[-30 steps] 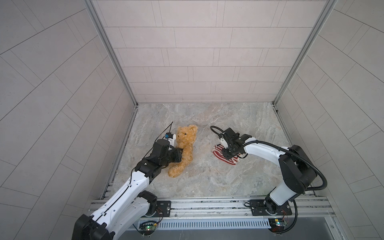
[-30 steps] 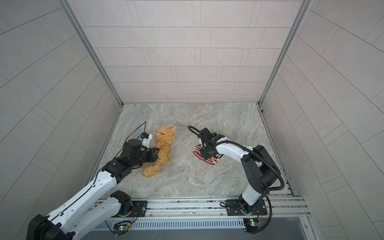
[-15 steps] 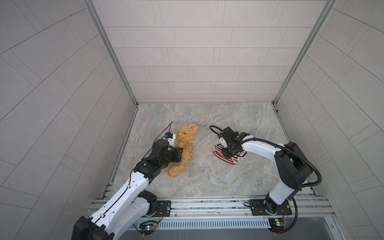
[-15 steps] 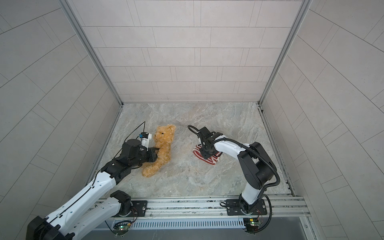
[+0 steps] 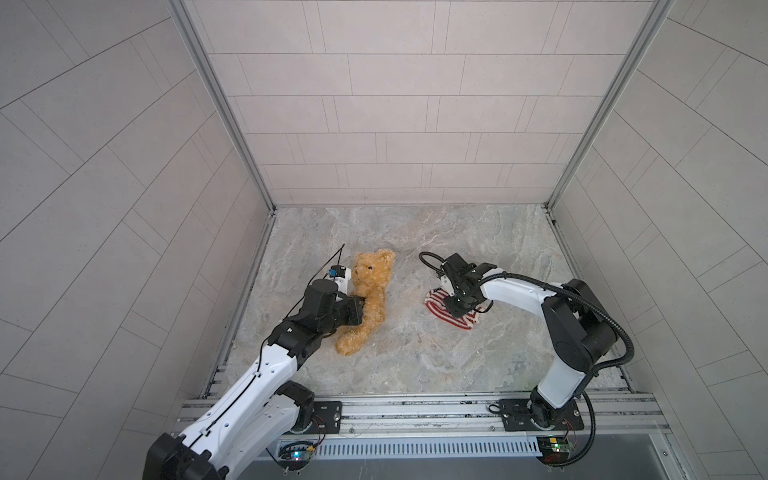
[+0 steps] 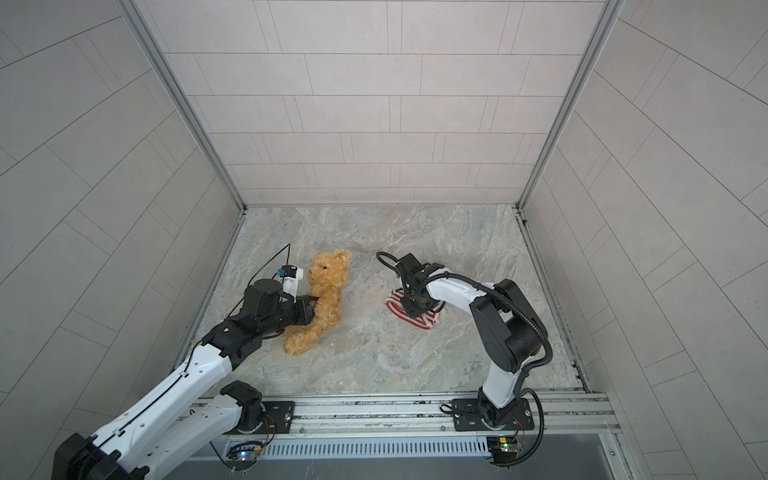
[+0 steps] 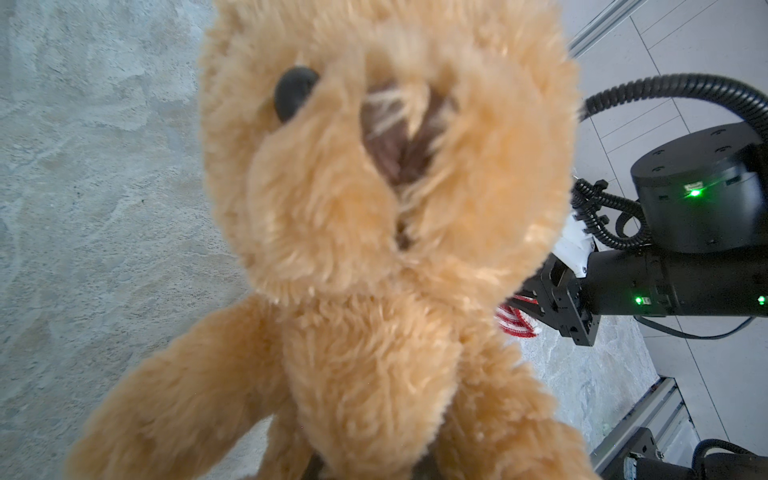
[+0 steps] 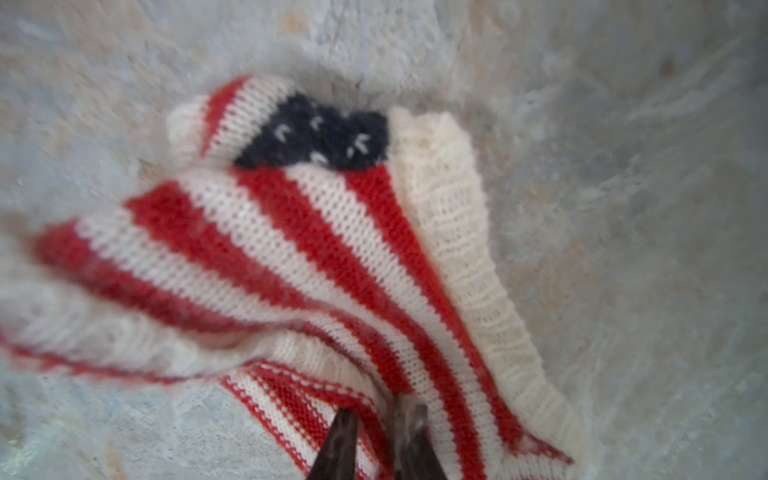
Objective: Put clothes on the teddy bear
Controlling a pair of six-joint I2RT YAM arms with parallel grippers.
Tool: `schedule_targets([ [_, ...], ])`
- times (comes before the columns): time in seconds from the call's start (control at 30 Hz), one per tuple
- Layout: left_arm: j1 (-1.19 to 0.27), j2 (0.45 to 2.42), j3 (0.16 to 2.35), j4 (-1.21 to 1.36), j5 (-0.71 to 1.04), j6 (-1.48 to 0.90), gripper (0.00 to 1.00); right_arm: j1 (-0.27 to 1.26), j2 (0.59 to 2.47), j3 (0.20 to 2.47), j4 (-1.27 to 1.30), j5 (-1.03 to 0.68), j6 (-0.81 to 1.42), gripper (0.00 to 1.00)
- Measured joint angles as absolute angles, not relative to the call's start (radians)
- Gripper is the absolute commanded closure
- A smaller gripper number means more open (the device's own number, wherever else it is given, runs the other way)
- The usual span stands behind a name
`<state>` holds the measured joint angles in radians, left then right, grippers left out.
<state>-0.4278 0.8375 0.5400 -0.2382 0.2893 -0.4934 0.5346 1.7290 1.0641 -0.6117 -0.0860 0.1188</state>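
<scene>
1. While sprawled on the marbled tabletop's point(image 5: 415, 232) left side, the teddy bear point(image 5: 372, 291) is clamped at its middle by the left gripper point(image 5: 360, 311).
2. Well apart, the right gripper point(image 8: 376, 413) pinches a striped sweater point(image 8: 291, 249).

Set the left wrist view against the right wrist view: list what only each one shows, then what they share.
Only the left wrist view: the teddy bear, face-on and filling the frame, and the right arm, black with green lights. Only the right wrist view: the navy patch and cream ribbed edge of the striped sweater, and the fingers pinching the knit. Both: the striped sweater, the right gripper at it, and the marble tabletop.
</scene>
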Motion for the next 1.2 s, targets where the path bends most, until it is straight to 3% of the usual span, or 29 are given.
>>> schedule_targets([
  [0.13, -0.428, 0.827, 0.540, -0.241, 0.287, -0.492, 0.90, 0.535, 1.716, 1.066, -0.614, -0.078, 0.121, 1.00],
  [0.4, -0.466, 0.806, 0.540, -0.268, 0.268, -0.457, 0.99, 0.535, 1.518, 0.979, -0.538, -0.070, 0.134, 1.00],
  [0.87, -0.989, 0.784, 0.550, -0.355, 0.092, -0.353, 1.00, 0.544, 1.281, 0.722, -0.223, -0.149, 0.162, 1.00],
  [1.2, -1.068, 0.924, 0.551, -0.376, 0.104, -0.330, 1.00, 0.556, 1.205, 0.635, -0.085, -0.201, 0.157, 1.00],
])
